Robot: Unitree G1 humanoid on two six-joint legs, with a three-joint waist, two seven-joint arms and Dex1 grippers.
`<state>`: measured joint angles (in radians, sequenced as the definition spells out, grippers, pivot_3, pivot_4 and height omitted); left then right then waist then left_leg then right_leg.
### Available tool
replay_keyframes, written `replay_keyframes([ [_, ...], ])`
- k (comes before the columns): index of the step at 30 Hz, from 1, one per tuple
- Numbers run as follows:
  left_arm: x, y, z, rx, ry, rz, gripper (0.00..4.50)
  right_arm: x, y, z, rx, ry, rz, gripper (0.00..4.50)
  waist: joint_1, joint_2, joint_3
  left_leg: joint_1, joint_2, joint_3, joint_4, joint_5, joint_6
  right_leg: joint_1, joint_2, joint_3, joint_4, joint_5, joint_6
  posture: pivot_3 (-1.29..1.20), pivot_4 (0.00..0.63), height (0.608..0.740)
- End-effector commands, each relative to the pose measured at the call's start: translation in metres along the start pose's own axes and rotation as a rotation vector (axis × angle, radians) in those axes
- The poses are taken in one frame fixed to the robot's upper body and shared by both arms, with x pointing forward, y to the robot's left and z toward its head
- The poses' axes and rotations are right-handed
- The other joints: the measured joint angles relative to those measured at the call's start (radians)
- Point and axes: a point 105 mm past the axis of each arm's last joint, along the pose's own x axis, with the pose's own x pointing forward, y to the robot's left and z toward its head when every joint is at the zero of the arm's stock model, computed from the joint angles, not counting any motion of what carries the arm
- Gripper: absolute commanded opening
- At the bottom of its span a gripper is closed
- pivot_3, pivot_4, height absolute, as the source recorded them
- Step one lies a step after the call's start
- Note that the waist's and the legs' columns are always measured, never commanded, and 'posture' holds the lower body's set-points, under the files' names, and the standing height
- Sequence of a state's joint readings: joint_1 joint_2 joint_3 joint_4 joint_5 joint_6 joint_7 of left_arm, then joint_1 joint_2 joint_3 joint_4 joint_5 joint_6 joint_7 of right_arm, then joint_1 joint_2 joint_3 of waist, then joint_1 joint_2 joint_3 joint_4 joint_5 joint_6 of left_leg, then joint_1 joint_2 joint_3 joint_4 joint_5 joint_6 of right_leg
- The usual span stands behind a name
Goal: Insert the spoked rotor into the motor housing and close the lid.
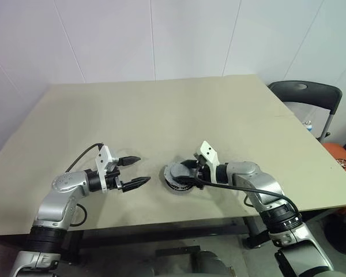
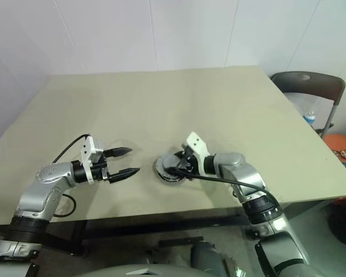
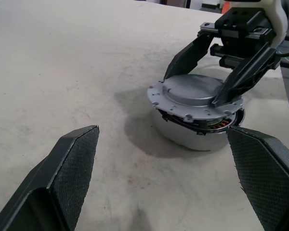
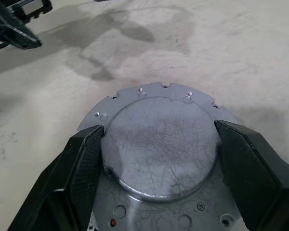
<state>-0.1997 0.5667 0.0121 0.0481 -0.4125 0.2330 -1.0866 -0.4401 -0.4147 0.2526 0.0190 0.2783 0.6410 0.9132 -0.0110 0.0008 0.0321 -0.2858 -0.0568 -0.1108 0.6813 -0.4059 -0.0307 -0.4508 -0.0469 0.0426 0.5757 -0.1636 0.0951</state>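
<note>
The motor housing (image 3: 192, 137) sits on the beige counter (image 1: 161, 115), near its front edge and between the two arms. The lid (image 4: 159, 144) lies down over the housing, slightly tilted, with a narrow gap on one side where coppery windings show. The right gripper (image 3: 216, 72) has its jaws clamped on the raised centre of the lid. The left gripper (image 1: 132, 171) hovers just beside the housing, jaws wide apart and empty. A dark chair (image 1: 308, 95) stands beyond the counter's far right corner.

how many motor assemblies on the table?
1: the motor housing with its lid lowered, front-centre on the table, between the right gripper fingers.
</note>
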Motion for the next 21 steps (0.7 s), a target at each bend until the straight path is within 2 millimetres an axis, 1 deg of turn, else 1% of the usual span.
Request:
replay_keyframes([
  [1, 0.0, 0.002, 0.005, 0.032, -0.011, 0.003, 4.5, -0.002, 0.006, 0.01, -0.092, -0.009, 0.023, 3.27, 0.0, 0.0, 0.0, 0.0, 0.0, 0.0, 0.0, 0.0, 0.0, 0.0, 0.0, 0.0, 0.0, 0.0, 0.0, 0.0, 0.0, 0.74],
  [10, 0.001, 0.005, 0.004, 0.034, -0.018, 0.015, 4.5, -0.002, 0.002, 0.007, -0.122, 0.007, 0.005, 3.27, 0.0, 0.0, 0.0, 0.0, 0.0, 0.0, 0.001, 0.0, 0.0, 0.0, 0.0, 0.0, 0.0, 0.0, 0.0, 0.0, 0.0, 0.74],
  [14, 0.001, 0.006, 0.006, 0.036, -0.026, 0.023, 4.5, -0.002, 0.001, 0.001, -0.13, 0.043, 0.013, 3.27, 0.0, 0.0, 0.0, 0.0, 0.0, 0.0, 0.001, 0.0, 0.0, 0.0, 0.0, 0.0, 0.001, 0.0, 0.0, 0.0, 0.0, 0.74],
  [21, 0.003, 0.004, 0.007, 0.04, -0.024, 0.023, 4.5, -0.002, -0.002, -0.004, -0.141, 0.063, 0.01, 3.27, 0.0, -0.001, 0.0, 0.0, 0.0, 0.0, 0.001, 0.0, 0.0, 0.001, 0.0, 0.0, 0.001, 0.0, 0.0, 0.0, 0.0, 0.74],
])
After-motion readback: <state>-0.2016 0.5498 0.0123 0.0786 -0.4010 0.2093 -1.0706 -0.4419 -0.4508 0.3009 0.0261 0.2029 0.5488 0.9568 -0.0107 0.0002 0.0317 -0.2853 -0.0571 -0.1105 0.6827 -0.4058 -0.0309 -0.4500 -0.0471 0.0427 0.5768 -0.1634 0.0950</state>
